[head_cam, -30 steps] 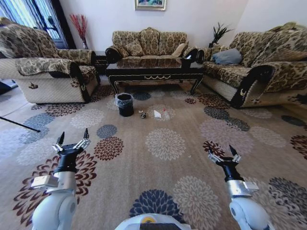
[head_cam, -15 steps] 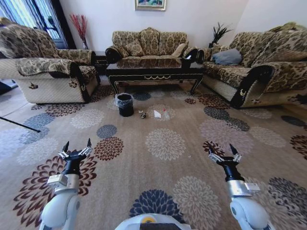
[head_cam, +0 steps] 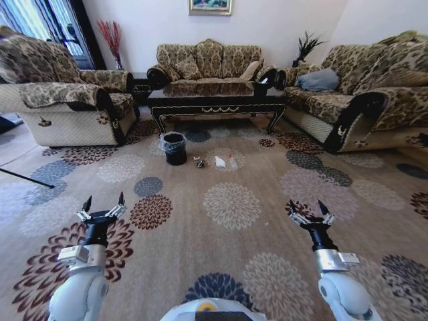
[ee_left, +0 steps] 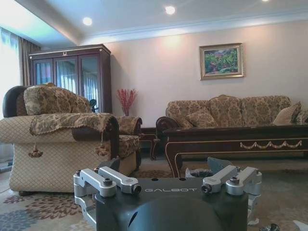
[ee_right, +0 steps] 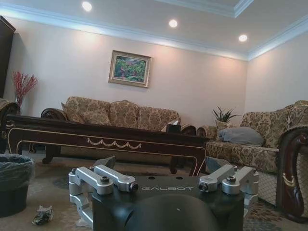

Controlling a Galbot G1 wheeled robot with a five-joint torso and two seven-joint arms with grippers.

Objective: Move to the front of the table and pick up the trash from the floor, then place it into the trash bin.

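- The left gripper [head_cam: 101,205] hangs low at the near left over the carpet, fingers spread wide and holding nothing. A second ago it stood a little higher; it has dropped slightly.
- The right gripper [head_cam: 309,211] sits at the near right, also wide and empty, about where it was.
- The whole scene has shifted a touch, so the base looks to be creeping forward. The approach is barely begun.
- The trash [head_cam: 219,160] lies far ahead on the carpet in front of the table [head_cam: 215,100], with the bin [head_cam: 174,146] just left of it.
- A dark wrapper [head_cam: 200,162] and a white paper are distinguishable; the bottle [head_cam: 232,160] is too small to make out clearly.
- In the right wrist view the bin [ee_right: 13,185] is cut off at the edge, with the wrapper [ee_right: 42,215] beside it.
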